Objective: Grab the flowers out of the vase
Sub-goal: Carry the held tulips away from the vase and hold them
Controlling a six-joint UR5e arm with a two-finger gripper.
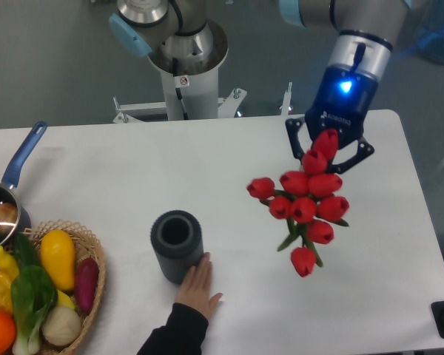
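A UR5e arm reaches down from the upper right of the frame, its silver wrist lit by a blue ring, with the gripper pointing toward the white bench. The black jaws close around the top of the flowers, a bunch of red tulip buds with green stems, gripping among the uppermost buds. The bunch hangs below the gripper, clear of the bench surface, its buds fanning out to the left and downward with the lowest bud at the bottom of the cluster. How tightly the jaws press cannot be told, as the buds cover the fingertips.

The vase, a dark grey ribbed cylinder with an open round mouth, stands upright on the bench well to the left of the flowers, with nothing in its mouth. A person's hand in a dark sleeve reaches in from the bottom edge, fingers resting against the vase's lower right side.

At the left edge, a wicker basket holds mixed vegetables, and a metal pot with a blue handle sits just behind it. The arm's base column rises behind the bench.
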